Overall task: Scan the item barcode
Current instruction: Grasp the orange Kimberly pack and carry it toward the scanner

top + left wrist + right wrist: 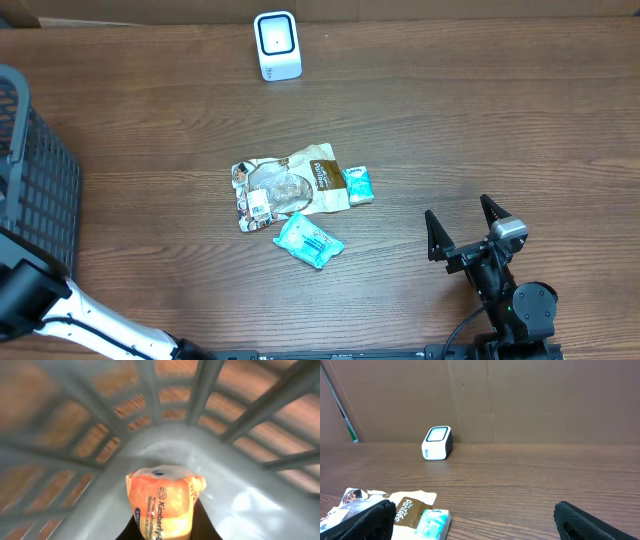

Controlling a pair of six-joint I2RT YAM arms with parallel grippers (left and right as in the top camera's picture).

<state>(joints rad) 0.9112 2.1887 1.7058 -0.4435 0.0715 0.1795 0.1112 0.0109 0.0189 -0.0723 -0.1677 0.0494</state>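
Note:
In the left wrist view my left gripper (168, 529) is shut on an orange packet (165, 500) printed with "Kimberly". It holds the packet inside the grey basket (240, 495), just above the basket's floor. The overhead view does not show this gripper or the packet. The white barcode scanner (277, 45) stands at the table's far edge, also seen as the scanner (436, 443) in the right wrist view. My right gripper (458, 212) hovers open and empty at the front right, its fingers spread wide.
The dark mesh basket (40, 190) fills the left edge. Mid-table lie a brown-and-white snack pouch (290, 185), a small teal packet (358, 184) and a larger teal packet (308, 240). A cardboard wall (520, 400) backs the table.

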